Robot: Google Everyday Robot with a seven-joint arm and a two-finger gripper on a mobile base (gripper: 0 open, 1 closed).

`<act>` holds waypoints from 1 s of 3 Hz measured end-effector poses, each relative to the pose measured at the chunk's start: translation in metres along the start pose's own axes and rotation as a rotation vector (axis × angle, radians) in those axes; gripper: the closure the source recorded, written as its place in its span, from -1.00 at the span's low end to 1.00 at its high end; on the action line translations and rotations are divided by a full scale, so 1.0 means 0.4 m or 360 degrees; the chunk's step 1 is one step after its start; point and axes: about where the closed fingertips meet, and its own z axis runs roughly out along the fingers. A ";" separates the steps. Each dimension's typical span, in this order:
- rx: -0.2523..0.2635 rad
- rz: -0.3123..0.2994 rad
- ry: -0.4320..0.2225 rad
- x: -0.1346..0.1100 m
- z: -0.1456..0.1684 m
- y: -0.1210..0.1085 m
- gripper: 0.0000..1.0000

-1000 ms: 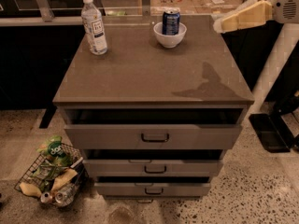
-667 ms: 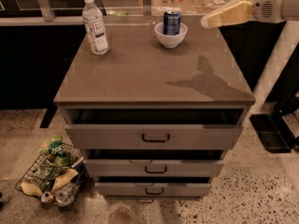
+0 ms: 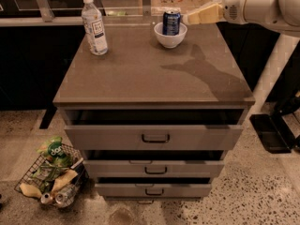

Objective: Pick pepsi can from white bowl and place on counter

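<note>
One change: the gripper (image 3: 192, 17) has advanced from the upper right to just beside the pepsi can (image 3: 171, 22), which stands upright in the white bowl (image 3: 169, 39), upper centre on the desk (image 3: 140, 74). It is fully open. Grasp judged imminent; can not yet lifted.

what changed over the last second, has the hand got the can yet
The hand has moved left over the back of the counter and is now close beside the pepsi can, on its right. The can has not been lifted and stands upright in the white bowl. The water bottle is unmoved.
</note>
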 end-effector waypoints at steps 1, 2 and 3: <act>-0.0104 0.0111 -0.0022 0.042 0.118 0.015 -1.00; -0.0215 0.0226 -0.0106 0.087 0.231 0.038 -1.00; -0.0239 0.0277 -0.0171 0.107 0.286 0.038 -1.00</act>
